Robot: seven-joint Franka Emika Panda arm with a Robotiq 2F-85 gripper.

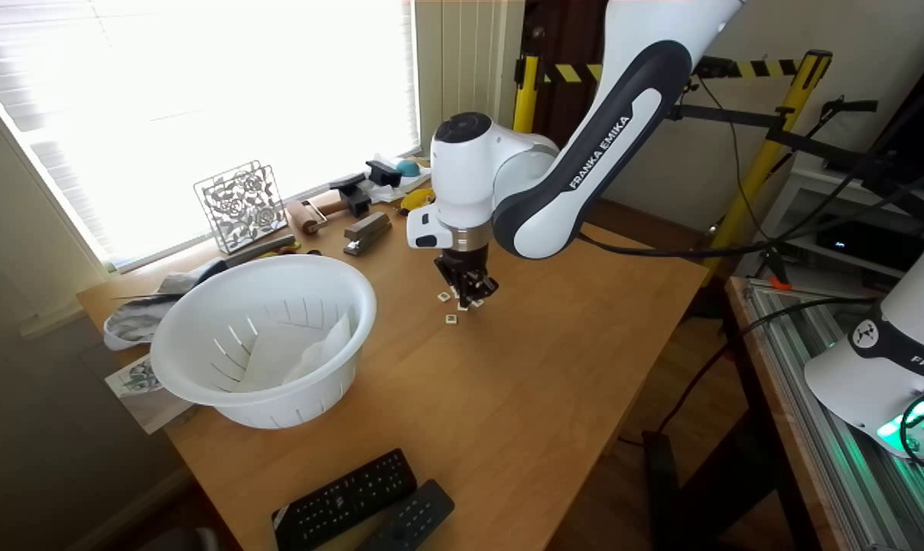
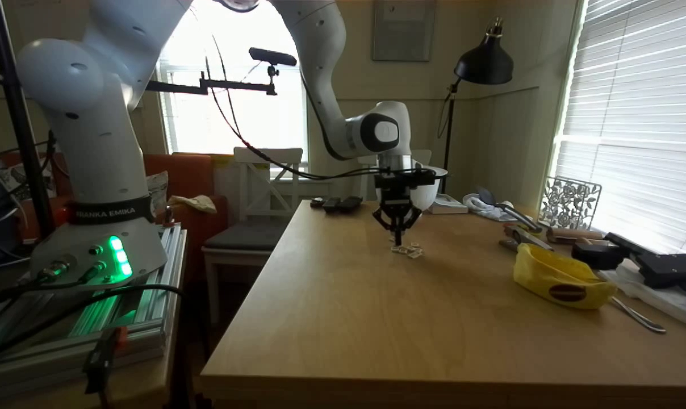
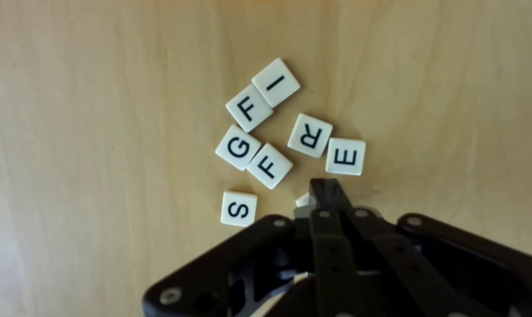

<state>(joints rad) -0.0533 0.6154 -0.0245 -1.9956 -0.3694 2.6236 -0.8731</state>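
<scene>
Letter tiles (image 3: 238,147), wrist view: smooth, square, white pieces with rounded corners and black capitals lie on the fine-grained, pale-brown wood of the table (image 3: 94,132). I and F touch along their edges, G and a second F lie side by side, R and E adjoin, and S rests apart. The gripper (image 3: 330,191) occupies the lower edge, its dark, jointed fingers closed together, tips beside a further, partly hidden tile (image 3: 303,200).

In an exterior view, the arm (image 1: 531,180), in glossy white shells with black trim, slopes down from the upper right; its wrist stands vertical and the gripper points straight down among the tiles. A round, white, slotted bowl (image 1: 290,409) stands at picture left.

In an exterior view, the arm stands on its base (image 2: 93,238), its links arching past the upper border; the gripper hangs vertical, its fingertips at the tiles, contact uncertain.
</scene>
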